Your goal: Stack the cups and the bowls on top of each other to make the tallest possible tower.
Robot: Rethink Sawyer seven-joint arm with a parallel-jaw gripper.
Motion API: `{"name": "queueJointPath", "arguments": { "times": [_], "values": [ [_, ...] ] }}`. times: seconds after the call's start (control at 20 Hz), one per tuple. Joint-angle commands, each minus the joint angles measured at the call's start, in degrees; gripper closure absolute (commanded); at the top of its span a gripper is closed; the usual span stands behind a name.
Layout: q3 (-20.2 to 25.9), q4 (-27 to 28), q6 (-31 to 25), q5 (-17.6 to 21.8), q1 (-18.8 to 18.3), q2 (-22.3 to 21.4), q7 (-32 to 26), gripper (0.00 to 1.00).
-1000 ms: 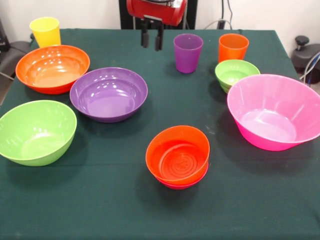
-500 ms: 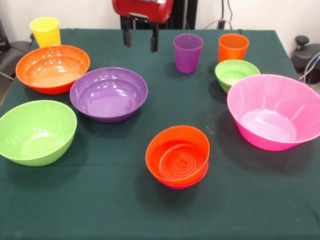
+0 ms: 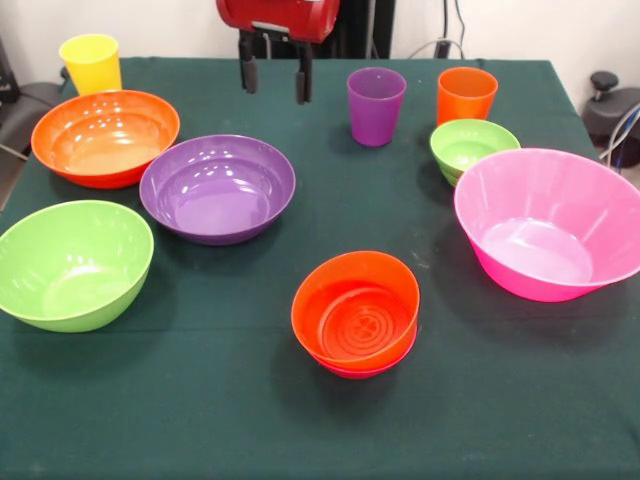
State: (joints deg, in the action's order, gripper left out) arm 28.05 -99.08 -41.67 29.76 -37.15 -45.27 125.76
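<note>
My gripper [image 3: 273,82] hangs open and empty over the far middle of the table, above and behind the purple bowl [image 3: 217,187]. The tower [image 3: 356,312] stands near the front centre: a small orange bowl nested in a small red-magenta bowl [image 3: 370,366]. A yellow cup [image 3: 90,63] stands at the far left, a purple cup [image 3: 375,105] to the right of the gripper, and an orange cup [image 3: 466,94] further right. A large orange bowl [image 3: 104,136], a lime green bowl [image 3: 72,262], a small green bowl [image 3: 473,148] and a huge pink bowl [image 3: 548,221] sit around.
The table wears a dark green cloth [image 3: 230,400]. A dark chair [image 3: 20,110] shows at the left edge, and a black stool [image 3: 610,105] with cables at the right edge.
The gripper has shifted left, away from the purple cup, and its fingers have spread from nearly together to wide apart. No cup or bowl has moved.
</note>
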Motion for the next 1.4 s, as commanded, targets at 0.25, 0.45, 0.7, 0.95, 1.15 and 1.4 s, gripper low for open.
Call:
{"name": "queueJointPath", "arguments": {
  "times": [0.25, 0.45, 0.7, 0.95, 1.15, 1.4],
  "values": [
    [3.6, -0.7, 3.4, 7.2, 1.2, 3.6, -11.5, 0.0],
    [3.7, 1.2, 3.4, 8.3, 1.8, 5.4, -10.8, 0.0],
    [3.4, 1.0, 5.0, 9.4, 2.2, 6.1, -9.2, 0.0],
    [2.6, 0.5, 7.4, 11.2, 2.8, 7.0, -7.1, 0.0],
    [2.3, -0.1, 8.4, 11.7, 2.6, 7.5, -6.7, 0.0],
    [2.1, -1.5, 9.1, 11.5, 2.4, 6.8, -6.7, 0.0]
  ]
}}
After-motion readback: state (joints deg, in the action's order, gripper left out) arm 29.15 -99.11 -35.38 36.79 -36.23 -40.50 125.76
